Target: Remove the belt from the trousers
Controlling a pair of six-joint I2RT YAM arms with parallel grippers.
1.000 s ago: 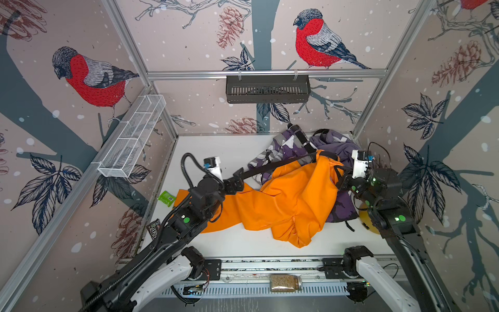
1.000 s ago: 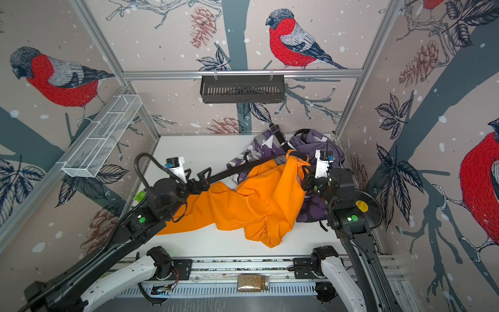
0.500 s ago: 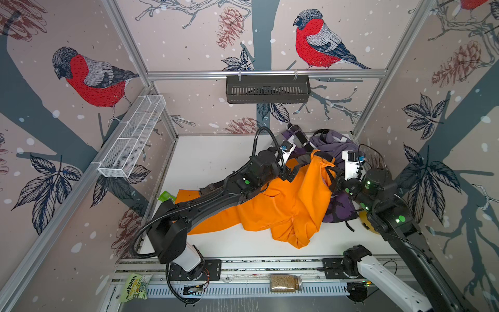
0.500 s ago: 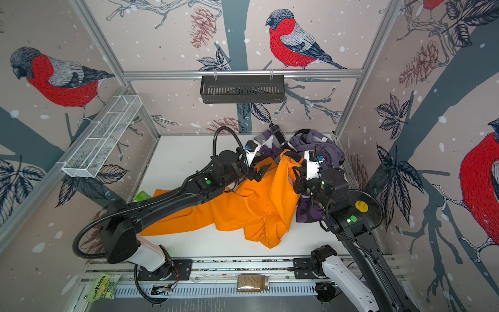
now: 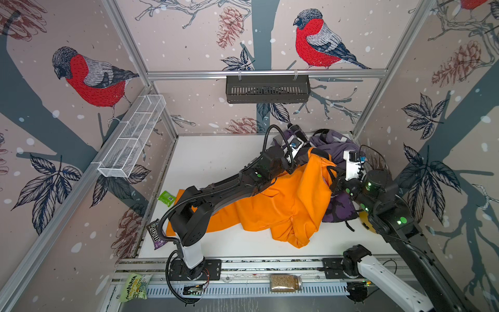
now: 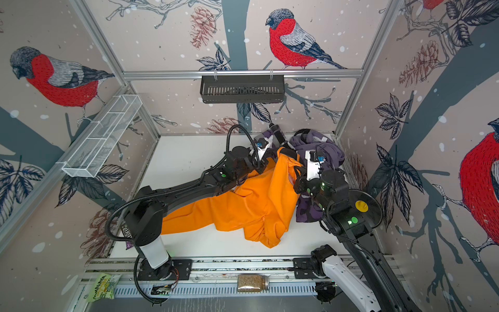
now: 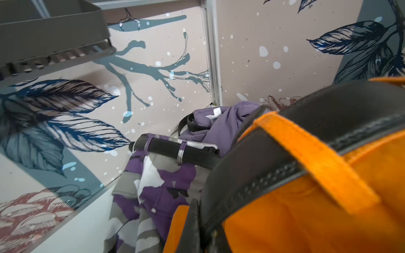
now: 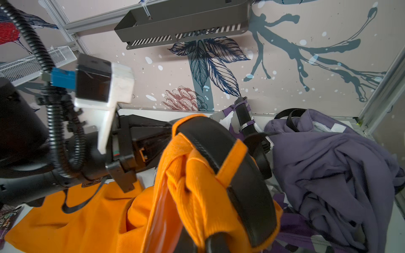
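Orange trousers point(image 5: 283, 205) point(image 6: 243, 205) lie across the white table, their waistband lifted at the back right. A black belt point(image 5: 320, 154) point(image 7: 328, 122) point(image 8: 219, 140) runs through the orange loops. My left gripper point(image 5: 301, 159) point(image 6: 267, 160) point(image 7: 203, 230) reaches over the trousers to the waistband and is shut on the belt. In the right wrist view the left gripper point(image 8: 153, 140) meets the belt where it comes out of the loops. My right gripper point(image 5: 333, 181) point(image 6: 297, 183) point(image 8: 210, 243) is shut on the bunched orange waistband, just right of the belt's arch.
Purple camouflage trousers with their own black belt point(image 5: 294, 132) and a plain purple garment point(image 5: 334, 146) are piled at the back right corner. A green packet point(image 5: 167, 197) and a dark sweets bag point(image 5: 156, 233) lie at the left edge. A black basket point(image 5: 267, 87) hangs on the back wall.
My left arm swung from the left of the table across to the raised waistband, then its gripper went from open to shut on the belt. The right gripper stayed shut on the waistband.
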